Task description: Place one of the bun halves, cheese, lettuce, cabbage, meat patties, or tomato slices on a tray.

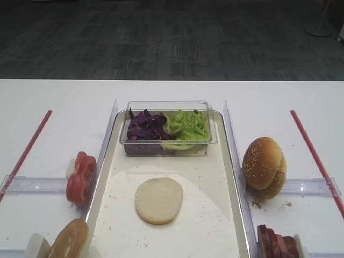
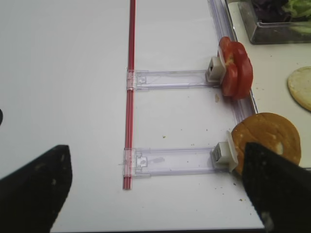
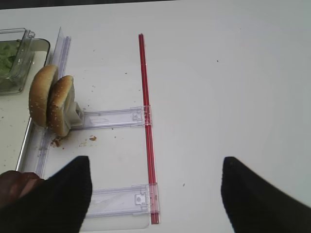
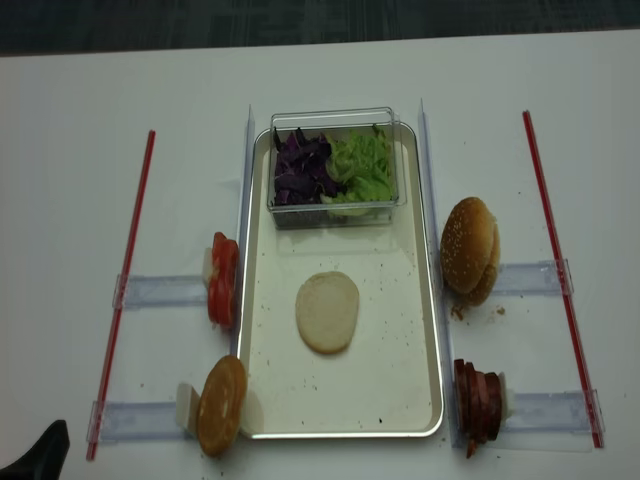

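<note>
The bun half (image 1: 159, 200) lies flat on the tray (image 1: 226, 226), a little below its middle, pale cream cut face up, round and slightly uneven at the edge. The tray is a long cream rectangle with a raised rim and rounded corners, dusted with dark crumbs. At its far end sits a clear plastic box (image 1: 166, 149) with shredded purple cabbage (image 1: 145, 127) on the left and shredded light-green lettuce (image 1: 187, 124) on the right, touching in the middle.

Just outside the tray's left rim, bright red tomato slices (image 1: 80, 178) stand on edge in a row, and nearer the front a smooth tan bun half (image 4: 221, 404) also stands on edge. On the right stand two sesame-seeded domed buns (image 1: 263, 166) and a row of dark reddish-brown meat patties (image 4: 478, 401). Each group is backed by a clear plastic rail on the white bench (image 1: 54, 97), with a red strip (image 4: 125, 280) running along each outer side.

The patties and tan bun are cut off at the bottom of the first high view. Neither arm can be made out; only a dark tip shows at the lower left corner of the second high view.

The left gripper (image 2: 155, 194) hovers over bare bench left of the tray, its dark fingers (image 2: 36, 189) spread wide, holding nothing. The right gripper (image 3: 155, 194) is likewise spread wide over the bench to the right.
</note>
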